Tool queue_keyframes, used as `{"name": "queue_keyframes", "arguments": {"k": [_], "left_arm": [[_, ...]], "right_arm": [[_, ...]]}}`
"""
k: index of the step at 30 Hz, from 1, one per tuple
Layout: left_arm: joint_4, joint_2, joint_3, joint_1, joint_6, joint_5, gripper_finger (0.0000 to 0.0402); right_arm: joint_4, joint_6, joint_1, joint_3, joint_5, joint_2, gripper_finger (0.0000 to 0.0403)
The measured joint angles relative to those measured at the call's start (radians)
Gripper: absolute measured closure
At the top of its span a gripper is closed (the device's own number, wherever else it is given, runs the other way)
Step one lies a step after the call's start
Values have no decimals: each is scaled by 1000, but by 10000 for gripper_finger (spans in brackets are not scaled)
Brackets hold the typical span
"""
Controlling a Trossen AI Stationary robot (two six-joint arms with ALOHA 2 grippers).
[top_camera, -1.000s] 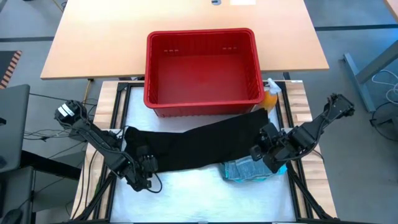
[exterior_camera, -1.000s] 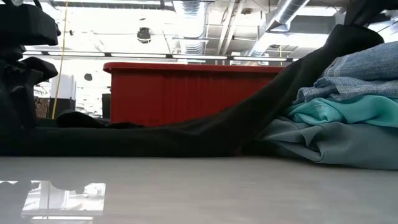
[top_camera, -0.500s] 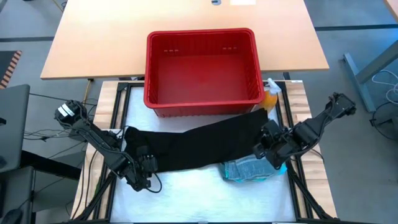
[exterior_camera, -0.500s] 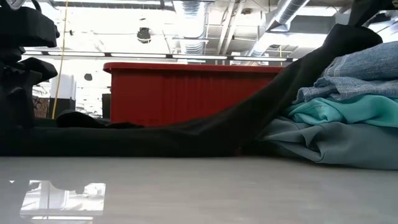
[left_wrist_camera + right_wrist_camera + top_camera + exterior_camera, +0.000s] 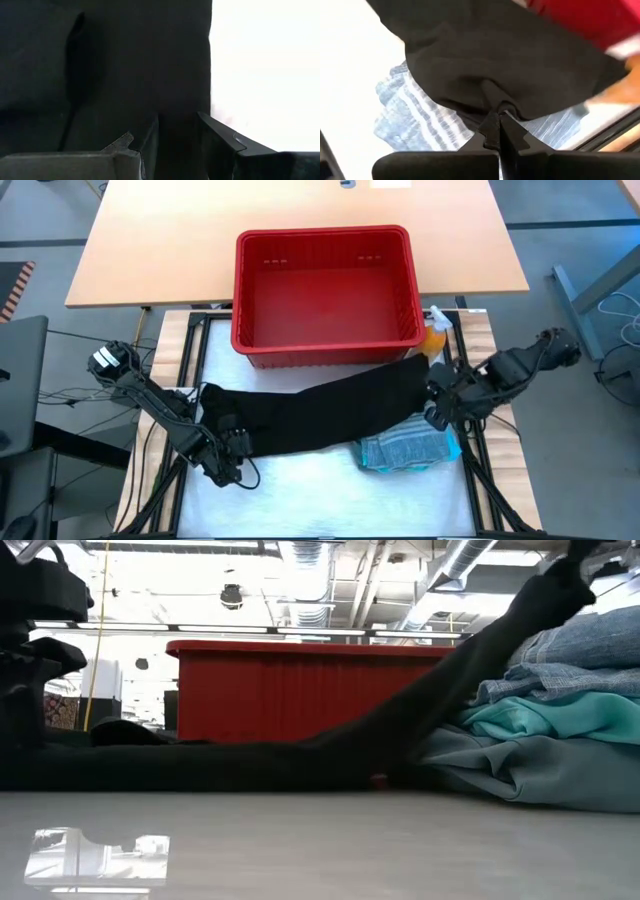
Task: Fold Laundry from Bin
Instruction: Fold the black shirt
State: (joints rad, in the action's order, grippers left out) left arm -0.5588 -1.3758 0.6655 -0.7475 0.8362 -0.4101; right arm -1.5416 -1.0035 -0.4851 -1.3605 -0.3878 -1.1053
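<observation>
While the red bin [image 5: 325, 295] is sitting empty at the far edge of the white table [image 5: 300, 490], the black garment [image 5: 310, 412] is lying stretched in a long band across the table just in front of it, reaching nearly from the left edge to the right edge. The right gripper [image 5: 437, 392] is pinching the garment's right end with its jaws fully closed on a bunched fold of cloth, lifting that end off the table above a stack of folded laundry [image 5: 410, 448] near the right edge, with a blue-grey striped cloth [image 5: 415, 120] on top. The left gripper [image 5: 225, 445] is resting low at the garment's left end, jaws narrowly parted with black fabric between them, not gripping that edge. An orange spray bottle [image 5: 436, 332] is standing by the bin's right corner.

Judging by this, the step in hand is spreading the black garment flat before folding. The next move calls for the right arm pulling outward to the right while the left gripper stays put, then the right gripper opening to release its end.
</observation>
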Motion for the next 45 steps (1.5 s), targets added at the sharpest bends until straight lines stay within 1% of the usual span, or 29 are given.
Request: {"name": "queue_keyframes", "arguments": {"k": [5, 7, 11, 15, 18, 22, 26, 28, 31, 36, 41, 43, 45], "left_arm": [[-10, 0, 0, -1, 54, 44, 283], [-19, 0, 0, -5, 67, 48, 283], [-65, 0, 0, -6, 101, 48, 283], [-121, 0, 0, -6, 143, 53, 283], [-150, 0, 0, -6, 154, 63, 283], [-157, 0, -22, -5, 167, 67, 283], [-120, 4, -77, -4, 261, 110, 283], [-120, 5, -95, -7, 312, 124, 283], [-120, 4, -104, -17, 336, 127, 283], [-123, 4, -105, -17, 336, 136, 283], [-124, 3, -105, -17, 332, 153, 283], [-126, 3, -105, -17, 317, 171, 283], [-127, 3, -105, -17, 303, 181, 283]], "right_arm": [[-29, 251, 71, -74, 7, -43, 389], [-29, 368, 89, -101, 34, -57, 389], [-29, 614, 113, -126, 123, -82, 389], [-30, 797, 139, -127, 177, -94, 389], [-30, 933, 166, -127, 174, -94, 389], [-29, 1137, 221, -127, 129, -94, 389], [-30, 1301, 294, -127, 95, -93, 389], [-29, 1324, 335, -127, 118, -93, 389], [-28, 1323, 378, -103, 223, -70, 389], [-29, 1186, 408, -13, 416, -14, 389], [-28, 1006, 372, 92, 599, 29, 388], [-27, 953, 340, 130, 672, 53, 388], [-27, 886, 299, 165, 716, 80, 388]]}}
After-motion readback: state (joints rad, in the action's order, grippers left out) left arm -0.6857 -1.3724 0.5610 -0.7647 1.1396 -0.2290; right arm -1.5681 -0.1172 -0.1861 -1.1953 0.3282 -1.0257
